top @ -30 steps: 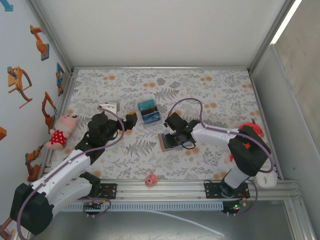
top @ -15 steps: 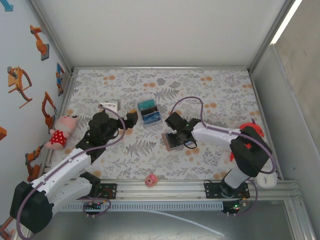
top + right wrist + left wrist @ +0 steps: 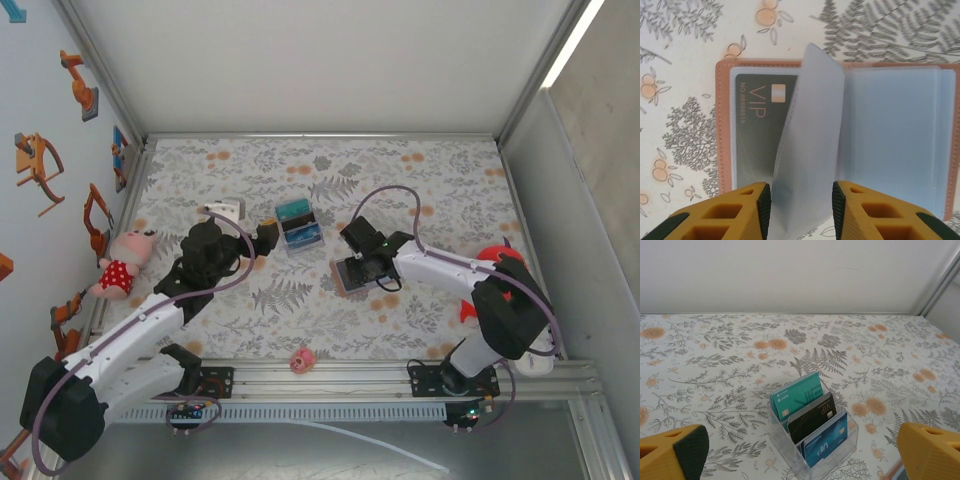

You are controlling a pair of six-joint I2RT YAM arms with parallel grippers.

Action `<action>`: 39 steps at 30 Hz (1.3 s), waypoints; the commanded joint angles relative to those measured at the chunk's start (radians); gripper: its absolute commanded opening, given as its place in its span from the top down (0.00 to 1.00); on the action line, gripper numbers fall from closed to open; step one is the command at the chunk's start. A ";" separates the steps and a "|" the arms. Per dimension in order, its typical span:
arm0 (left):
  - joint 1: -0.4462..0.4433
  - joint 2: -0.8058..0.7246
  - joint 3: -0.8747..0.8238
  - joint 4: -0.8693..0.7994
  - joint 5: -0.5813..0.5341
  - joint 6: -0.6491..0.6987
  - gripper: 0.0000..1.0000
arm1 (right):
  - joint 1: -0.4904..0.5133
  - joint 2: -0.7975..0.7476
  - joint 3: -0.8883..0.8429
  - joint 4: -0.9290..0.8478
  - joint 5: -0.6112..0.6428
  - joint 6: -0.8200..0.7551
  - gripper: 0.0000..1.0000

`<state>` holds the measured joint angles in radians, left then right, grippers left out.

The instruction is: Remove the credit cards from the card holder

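Note:
The tan card holder (image 3: 722, 125) lies open on the floral table, also seen from above (image 3: 347, 276). A dark grey VIP credit card (image 3: 755, 140) sits in its left pocket. A pale translucent sleeve page (image 3: 810, 125) stands up between the fingers of my right gripper (image 3: 801, 210), whose jaws are apart; from above this gripper (image 3: 372, 264) hovers over the holder. My left gripper (image 3: 800, 460) is wide open in front of a clear stand (image 3: 782, 437) with a teal card (image 3: 797, 397), a black card (image 3: 812, 417) and a blue card (image 3: 827, 440) upright in it.
The clear stand (image 3: 298, 225) is at mid-table between the arms, with the left gripper (image 3: 262, 238) just to its left. A small pink toy (image 3: 302, 359) lies near the front rail. A plush doll (image 3: 120, 265) leans at the left wall, and a red object (image 3: 500, 258) sits at the right.
The right gripper's jaws have widened, and it has shifted slightly right and back over the holder, which moved with it. The left arm has barely moved.

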<state>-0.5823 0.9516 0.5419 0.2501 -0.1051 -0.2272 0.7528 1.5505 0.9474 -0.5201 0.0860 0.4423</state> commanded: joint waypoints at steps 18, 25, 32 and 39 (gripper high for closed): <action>-0.085 0.075 0.073 -0.004 -0.077 0.100 0.03 | -0.221 -0.049 -0.094 0.006 0.019 0.003 0.61; -0.094 0.076 0.066 -0.005 -0.096 0.097 0.03 | -0.249 -0.023 -0.129 0.020 0.021 0.005 0.62; -0.106 0.071 0.063 -0.019 -0.114 0.103 0.03 | -0.253 -0.059 -0.120 -0.014 0.047 0.006 0.72; -0.117 0.073 0.059 -0.023 -0.129 0.105 0.03 | -0.255 -0.122 -0.088 -0.075 0.070 0.010 0.73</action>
<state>-0.6891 1.0271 0.5835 0.2344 -0.2165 -0.1402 0.5049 1.4723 0.8253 -0.5552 0.1303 0.4458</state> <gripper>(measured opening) 0.970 0.270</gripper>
